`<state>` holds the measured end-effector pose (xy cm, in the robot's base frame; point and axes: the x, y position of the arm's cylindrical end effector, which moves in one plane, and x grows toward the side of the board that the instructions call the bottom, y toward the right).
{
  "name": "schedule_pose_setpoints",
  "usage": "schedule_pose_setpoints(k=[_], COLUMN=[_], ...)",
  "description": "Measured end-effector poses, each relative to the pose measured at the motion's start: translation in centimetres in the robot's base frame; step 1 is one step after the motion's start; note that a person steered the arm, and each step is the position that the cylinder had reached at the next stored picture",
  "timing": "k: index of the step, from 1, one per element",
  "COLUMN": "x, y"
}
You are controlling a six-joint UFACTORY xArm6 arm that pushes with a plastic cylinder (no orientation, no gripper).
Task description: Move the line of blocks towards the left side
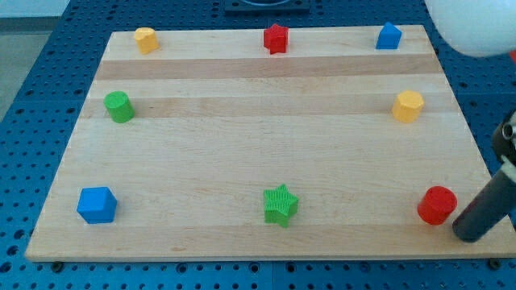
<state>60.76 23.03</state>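
My tip (pixel 468 234) rests at the board's lower right corner, just right of the red cylinder (pixel 437 205). Along the view's bottom also sit a green star (pixel 280 205) in the middle and a blue cube (pixel 97 205) at the left. Along the view's top sit a yellow block (pixel 146 39), a red star (pixel 276 38) and a blue block with a peaked top (pixel 389 36). A green cylinder (pixel 119 106) sits at the left edge and a yellow hexagonal block (pixel 408 106) at the right edge.
The wooden board (pixel 258 137) lies on a blue perforated table. A white rounded object (pixel 476 24) hangs at the view's top right. The dark arm body (pixel 508 145) shows at the right edge.
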Motion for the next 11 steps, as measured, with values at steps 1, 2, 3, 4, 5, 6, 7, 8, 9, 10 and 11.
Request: schedule_pose_setpoints(k=[1,2,3,4,5,6,7,8,9,10,11], x=[0.0,-1.9,-4.1,-6.4,-8.7,-10.8,-12.9,-14.3,-13.6,-9.0,-4.4], y=[-2.1,-2.5,-2.5,-2.6,-2.6,-2.7,-3.6,-4.4,-4.8,-6.5,-9.7])
